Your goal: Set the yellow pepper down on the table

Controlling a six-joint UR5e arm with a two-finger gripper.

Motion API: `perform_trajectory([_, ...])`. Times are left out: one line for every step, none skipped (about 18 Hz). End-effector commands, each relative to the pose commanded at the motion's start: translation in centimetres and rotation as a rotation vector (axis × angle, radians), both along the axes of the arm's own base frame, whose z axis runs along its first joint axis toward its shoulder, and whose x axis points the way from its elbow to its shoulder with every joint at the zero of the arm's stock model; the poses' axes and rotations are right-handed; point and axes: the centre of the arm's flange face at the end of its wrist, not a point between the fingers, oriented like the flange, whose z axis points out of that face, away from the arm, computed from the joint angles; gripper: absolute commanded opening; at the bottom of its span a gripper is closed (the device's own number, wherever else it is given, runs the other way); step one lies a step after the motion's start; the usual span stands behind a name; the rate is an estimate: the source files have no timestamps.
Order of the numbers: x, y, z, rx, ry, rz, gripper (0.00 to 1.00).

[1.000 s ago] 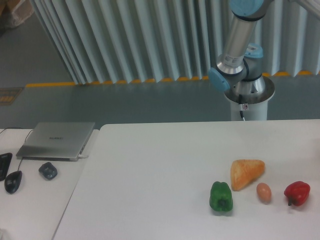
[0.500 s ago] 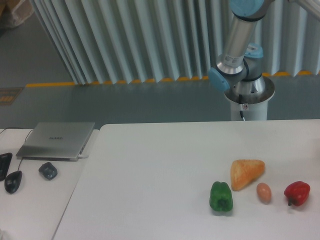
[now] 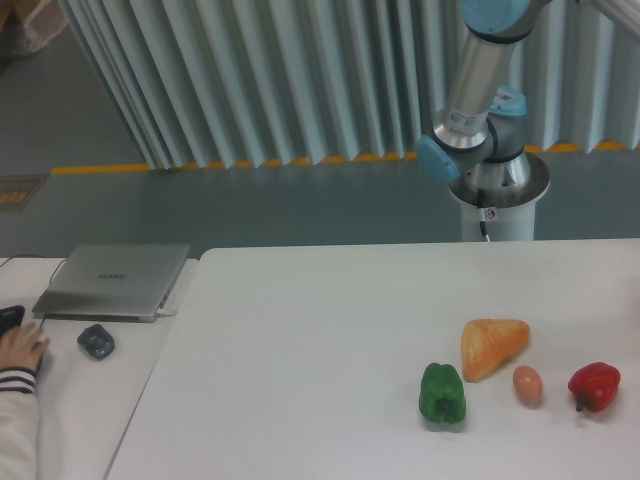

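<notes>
The yellow pepper is out of view. The white table [image 3: 300,360] fills the lower right of the camera view. On it lie a green pepper [image 3: 442,393], an orange wedge-shaped lump [image 3: 492,345], a small brown egg-shaped thing [image 3: 527,385] and a red pepper [image 3: 594,385]. Only the arm's base and lower links [image 3: 478,110] show, behind the table's far edge. The gripper is out of the frame.
An adjoining white desk [image 3: 80,400] on the left holds a closed laptop [image 3: 112,281] and a small dark object [image 3: 96,341]. A person's hand [image 3: 20,350] in a white sleeve rests at the desk's left edge. Ribbed curtains hang behind.
A person's hand and sleeve have come into view at the lower left and cover the mouse. The arm and the things on the table have not moved.
</notes>
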Motion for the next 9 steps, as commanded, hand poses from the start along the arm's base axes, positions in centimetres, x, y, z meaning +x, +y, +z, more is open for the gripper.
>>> perform_trajectory([0.0, 0.0, 0.2, 0.001, 0.003, -0.001, 0.55])
perform_trajectory([-0.1, 0.0, 0.5, 0.004, 0.002, 0.002, 0.55])
perform_trajectory([-0.3, 0.1, 1.2, 0.007, -0.007, 0.007, 0.55])
perform_trajectory([-0.4, 0.1, 1.8, 0.007, -0.021, 0.026, 0.55])
perform_trajectory([-0.4, 0.3, 2.5, 0.02, -0.036, 0.057, 0.55])
perform_trajectory([-0.3, 0.8, 3.1, 0.055, -0.057, 0.092, 0.55])
perform_trajectory([-0.1, 1.4, 3.7, 0.088, -0.08, 0.126, 0.55])
perform_trajectory([0.0, 1.8, 4.4, 0.104, -0.096, 0.157, 0.55])
perform_trajectory([0.3, 2.4, 5.1, 0.112, -0.102, 0.186, 0.55])
